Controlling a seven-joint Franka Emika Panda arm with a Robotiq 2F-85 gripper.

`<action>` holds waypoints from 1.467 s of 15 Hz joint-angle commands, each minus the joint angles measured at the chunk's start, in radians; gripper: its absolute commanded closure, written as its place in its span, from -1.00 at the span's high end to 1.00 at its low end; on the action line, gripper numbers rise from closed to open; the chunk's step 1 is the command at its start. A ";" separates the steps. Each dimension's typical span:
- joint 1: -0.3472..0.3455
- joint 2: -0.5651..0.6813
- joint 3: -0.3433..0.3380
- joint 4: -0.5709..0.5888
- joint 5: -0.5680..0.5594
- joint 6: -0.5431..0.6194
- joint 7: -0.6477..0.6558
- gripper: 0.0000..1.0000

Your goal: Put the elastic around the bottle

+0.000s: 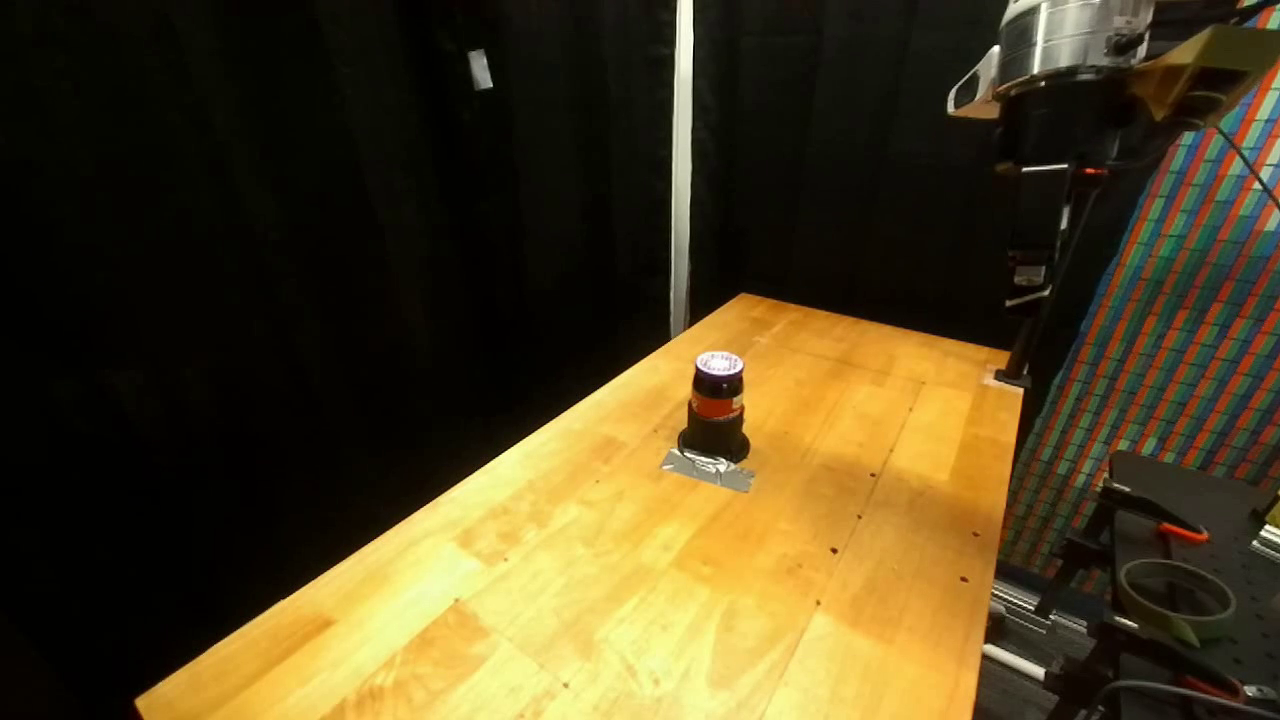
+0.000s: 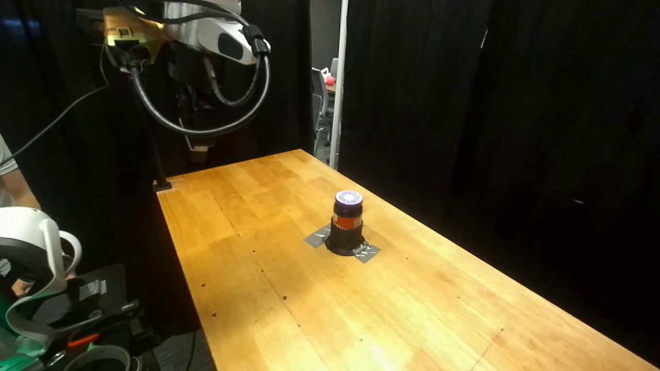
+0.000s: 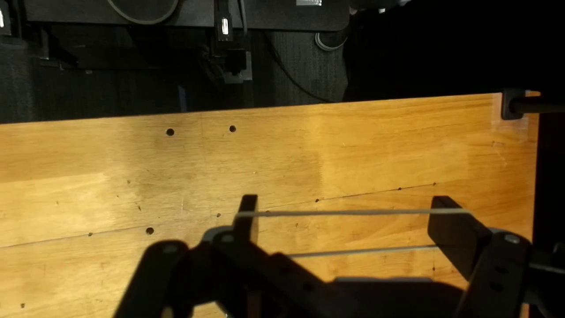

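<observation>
The small squat bottle stands upright on the table in both exterior views. It has a dark body, an orange-red band and a whitish patterned top with a purple rim. Its dark lower part flares into a round black base. The bottle is out of the wrist view. My gripper is open, with the pale elastic stretched around its two spread fingers in two strands. In both exterior views the gripper hangs high near the table's far end, well apart from the bottle. The elastic cannot be made out there.
Grey tape strips fix the base to the wooden table. A black post stands at the table's far corner. A dark side bench with a tape roll stands beside the table. Cables loop from the arm.
</observation>
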 commanded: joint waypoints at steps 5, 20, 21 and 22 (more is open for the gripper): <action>-0.044 0.338 0.068 0.274 -0.116 0.308 0.106 1.00; -0.027 0.980 -0.068 0.815 -0.361 0.544 0.273 1.00; -0.029 1.002 -0.071 0.832 -0.358 0.543 0.270 1.00; -0.030 1.015 -0.073 0.843 -0.355 0.538 0.270 1.00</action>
